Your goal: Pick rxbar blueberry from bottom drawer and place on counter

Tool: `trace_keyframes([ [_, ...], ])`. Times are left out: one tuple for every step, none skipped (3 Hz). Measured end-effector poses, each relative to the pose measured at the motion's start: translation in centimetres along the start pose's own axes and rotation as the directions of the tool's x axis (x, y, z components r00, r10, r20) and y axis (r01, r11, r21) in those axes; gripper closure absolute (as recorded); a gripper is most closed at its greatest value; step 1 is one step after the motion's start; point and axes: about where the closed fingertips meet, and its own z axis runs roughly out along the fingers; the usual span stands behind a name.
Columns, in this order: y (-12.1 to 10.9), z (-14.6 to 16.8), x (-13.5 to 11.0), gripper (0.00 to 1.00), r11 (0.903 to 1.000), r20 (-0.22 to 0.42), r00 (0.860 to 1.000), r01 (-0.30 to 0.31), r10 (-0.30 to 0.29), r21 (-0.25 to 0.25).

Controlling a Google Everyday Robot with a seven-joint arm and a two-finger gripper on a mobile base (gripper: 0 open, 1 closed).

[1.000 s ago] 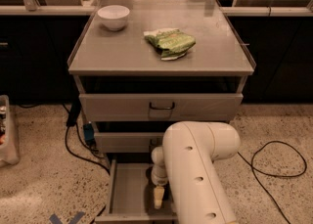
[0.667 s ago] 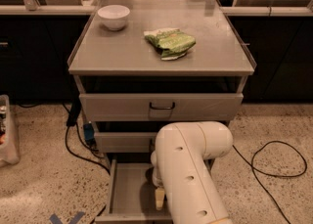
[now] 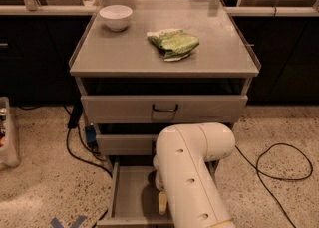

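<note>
The bottom drawer [image 3: 128,193] is pulled open at the foot of the grey cabinet, and its grey floor shows on the left. My gripper [image 3: 162,202] hangs inside it, near the middle, low over the floor. My cream arm [image 3: 192,172] covers the drawer's right half. The rxbar blueberry is hidden or out of view. The counter [image 3: 119,53] is the flat grey top of the cabinet, above the drawers.
A green-and-white snack bag [image 3: 173,43] and a white bowl [image 3: 115,17] sit on the counter. Two upper drawers [image 3: 164,108] are nearly closed. Black cables [image 3: 279,165] lie on the speckled floor on both sides. A pale bin [image 3: 7,137] stands at the left.
My arm has shifted a little to the left over the open bottom drawer. The gripper stays down inside the drawer. Nothing on the counter has moved.
</note>
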Motion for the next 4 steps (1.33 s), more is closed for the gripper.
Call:
trace_keyframes([
  [0.1, 0.6, 0.6, 0.00, 0.9997, -0.033, 0.999, -0.024, 0.024, -0.005],
  [-0.4, 0.6, 1.3, 0.00, 0.9987, -0.108, 0.993, -0.040, 0.043, 0.032],
  [-0.6, 0.8, 2.1, 0.00, 0.9916, -0.195, 0.974, -0.099, 0.114, 0.083],
  [-0.6, 0.9, 2.5, 0.00, 0.9819, -0.250, 0.953, -0.148, 0.174, 0.119],
])
